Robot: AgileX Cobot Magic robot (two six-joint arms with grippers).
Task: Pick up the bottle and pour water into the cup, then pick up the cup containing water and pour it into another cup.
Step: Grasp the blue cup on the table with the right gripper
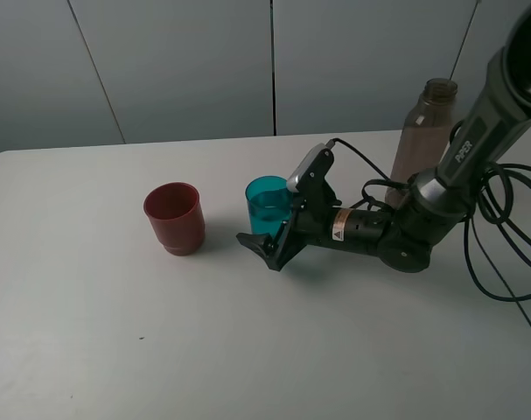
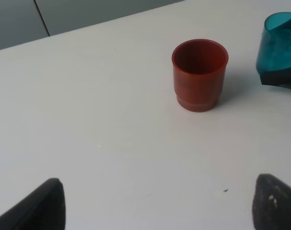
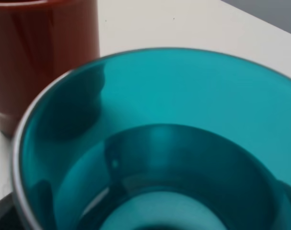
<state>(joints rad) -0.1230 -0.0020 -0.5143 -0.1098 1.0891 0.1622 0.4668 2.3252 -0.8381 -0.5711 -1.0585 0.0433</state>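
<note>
Cup [image 1: 267, 201], looks part-full: light, slick, squeezable.
We'd pinch mid-wall; right gripper [image 1: 265, 229] jaws spread round it, left gripper [image 2: 157, 206] spread too.

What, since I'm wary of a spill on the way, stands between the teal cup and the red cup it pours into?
Nothing visible: only bare table lies between the teal cup and the red cup. The bottle stands behind the right arm, off that path.
</note>
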